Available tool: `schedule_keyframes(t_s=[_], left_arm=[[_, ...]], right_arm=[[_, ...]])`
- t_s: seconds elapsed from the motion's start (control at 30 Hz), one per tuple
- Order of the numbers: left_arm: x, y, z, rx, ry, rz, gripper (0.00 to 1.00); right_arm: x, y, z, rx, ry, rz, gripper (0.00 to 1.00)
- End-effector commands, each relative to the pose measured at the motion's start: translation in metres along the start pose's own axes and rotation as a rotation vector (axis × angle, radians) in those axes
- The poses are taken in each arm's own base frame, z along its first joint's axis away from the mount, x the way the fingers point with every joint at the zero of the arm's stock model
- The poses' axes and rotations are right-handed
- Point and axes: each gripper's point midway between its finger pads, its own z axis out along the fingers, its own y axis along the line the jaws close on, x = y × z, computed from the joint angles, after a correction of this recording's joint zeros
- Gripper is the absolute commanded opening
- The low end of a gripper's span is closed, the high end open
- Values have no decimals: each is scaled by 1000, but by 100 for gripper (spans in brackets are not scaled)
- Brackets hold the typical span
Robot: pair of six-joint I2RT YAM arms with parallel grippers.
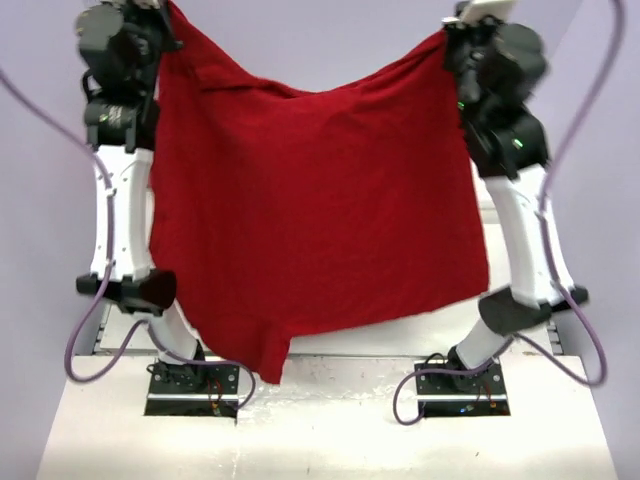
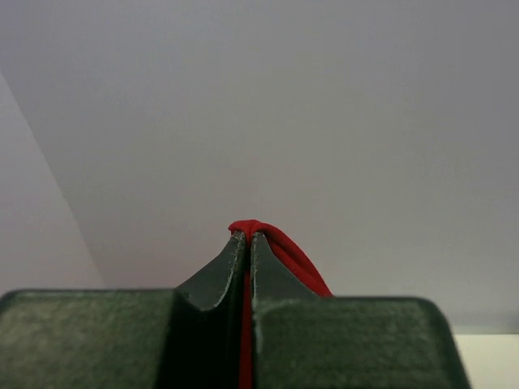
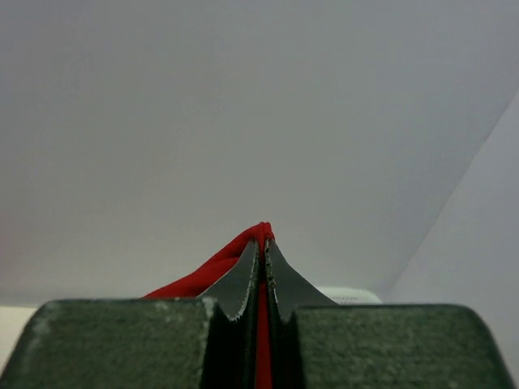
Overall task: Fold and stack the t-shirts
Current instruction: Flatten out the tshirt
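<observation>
Mostly hidden: table [image 1: 330, 440] behind t-shirt [image 1: 320, 210] | left gripper [image 2: 247, 237], right gripper [image 3: 263, 241] clamping it

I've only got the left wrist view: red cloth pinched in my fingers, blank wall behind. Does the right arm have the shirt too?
Observer: Yes. The right gripper is shut on a fold of the shirt, as its own wrist camera shows.
Operator: Is the shirt spread out or bunched?
Observer: Spread. In the top view it hangs as a wide sheet between the left gripper and the right one, with its top edge sagging in the middle.
Operator: Does the bottom hang level?
Observer: No. The bottom corner nearer the left gripper's side droops lower than the rest of the bottom edge.
</observation>
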Motion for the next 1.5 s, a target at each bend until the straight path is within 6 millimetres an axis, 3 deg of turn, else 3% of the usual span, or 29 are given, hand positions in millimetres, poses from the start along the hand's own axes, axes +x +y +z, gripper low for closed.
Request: schedule_keyframes(t_s=[0.0, 0.13, 0.23, 0.37, 0.4, 0.47, 0.5, 0.57, 0.6, 0.7, 0.73, 0.8, 0.9, 0.97, 1.07, 1.17, 1.23, 1.3, 1.37, 1.43, 1.47], left_arm=[[-49, 16, -5, -71, -152, 87, 0], [-40, 14, 9, -52, -153, 96, 0], [-47, 10, 4, -29, -165, 88, 0], [-69, 7, -19, -10, -190, 75, 0], [-71, 7, -25, -8, -187, 65, 0], [-93, 5, -50, 10, -218, 54, 0], [-106, 4, -68, 20, -235, 47, 0], [-116, 3, -86, 31, -246, 38, 0], [-121, 2, -97, 40, -244, 38, 0], [-155, 2, -141, 50, -303, 5, 0], [-169, -2, -163, 80, -334, 3, 0], [-186, -7, -192, 116, -366, -18, 0], [-203, -14, -227, 167, -400, -43, 0], [-206, -16, -240, 183, -408, -62, 0], [-221, -20, -264, 217, -451, -82, 0], [-224, -25, -263, 244, -461, -84, 0], [-210, -29, -241, 258, -416, -89, 0], [-175, -34, -203, 265, -316, -104, 0], [-118, -40, -161, 278, -173, -120, 0], [-75, -46, -130, 292, -98, -138, 0], [-18, -48, -109, 287, 20, -159, 0]], right_arm=[[-12, -15, 20, 66, -58, -17, 0], [9, -11, 36, 75, -20, -56, 0], [14, -13, 35, 80, -2, -74, 0], [8, -14, 17, 68, 7, -63, 0], [-5, -17, 3, 65, -15, -55, 0], [-6, -17, -9, 63, -6, -60, 0], [-13, -18, -24, 58, -6, -54, 0], [-19, -20, -40, 55, -6, -42, 0], [-27, -18, -57, 29, -18, -37, 0], [-40, -13, -87, 2, -40, -30, 0], [-46, -24, -102, 24, -45, -14, 0], [-59, -17, -121, -15, -66, 0, 0], [-75, -23, -147, -1, -83, 10, 0], [-79, -32, -159, 30, -78, 23, 0], [-86, -23, -166, 13, -100, 0, 0], [-87, -11, -163, -1, -114, 17, 0], [-80, 4, -159, -24, -119, 2, 0], [-58, 16, -152, -14, -78, -16, 0], [-31, 23, -143, -2, -23, 26, 0], [16, 38, -139, -30, 60, -29, 0], [39, 33, -131, 12, 101, 15, 0]])
